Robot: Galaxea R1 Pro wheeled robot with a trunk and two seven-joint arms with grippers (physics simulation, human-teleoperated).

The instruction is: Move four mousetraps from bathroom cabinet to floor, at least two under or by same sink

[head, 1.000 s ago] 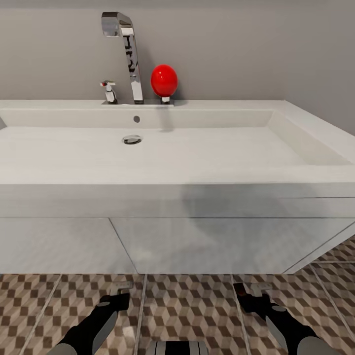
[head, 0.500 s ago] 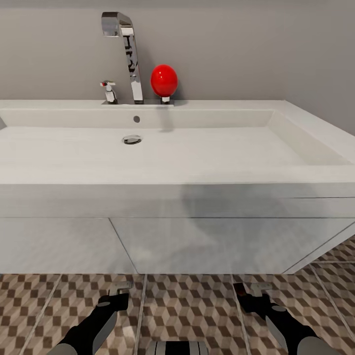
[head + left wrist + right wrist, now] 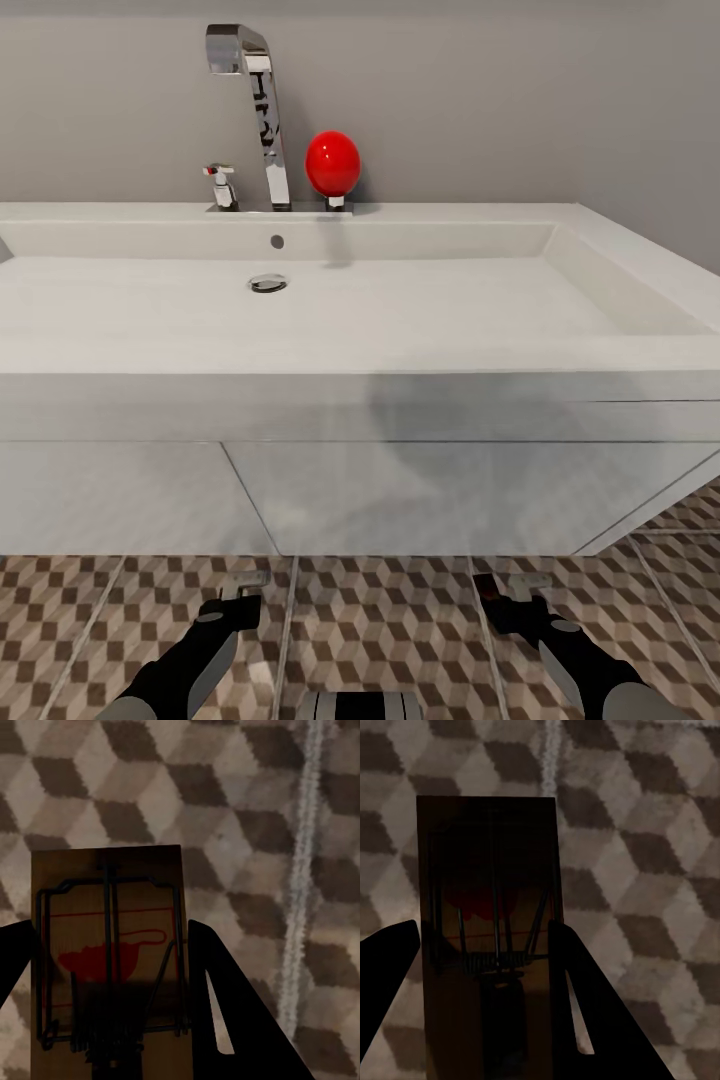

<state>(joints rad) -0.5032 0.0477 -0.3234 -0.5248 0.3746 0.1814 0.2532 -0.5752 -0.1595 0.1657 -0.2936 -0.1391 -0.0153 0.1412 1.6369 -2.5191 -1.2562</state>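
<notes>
- left gripper (image 3: 112,1020): dark fingers (image 3: 232,1012) sit on either side of a mousetrap (image 3: 109,945); the board fills the gap between them, so the gripper reads as closed on the trap. seen from the head camera, this gripper (image 3: 240,590) hangs low over the floor (image 3: 380,620), just in front of the vanity (image 3: 400,490).
- right gripper (image 3: 484,1020): the same arrangement, fingers flanking a second trap (image 3: 487,930), which lies in shadow; the gripper reads as closed on it. from the head camera it (image 3: 510,595) is also low over the tiles, well apart from the left one.
- traps: both boards are held flat, face toward the wrist cameras, with the cube-pattern tiles behind them. whether either board already touches the floor cannot be told.
- sink (image 3: 300,300): a wide white basin directly ahead, with a chrome tap (image 3: 255,110), a small valve (image 3: 222,185) and a red ball (image 3: 332,162) on its back ledge. both grippers are near the vanity's foot.
- progress, judged: two traps have reached the sink area but remain in the grippers, so none is shown placed. releasing these two here would likely satisfy the beside-the-sink condition. the other two traps and the cabinet are not accounted for here; they presumably remain to be fetched and set on this same tiled floor.
</notes>
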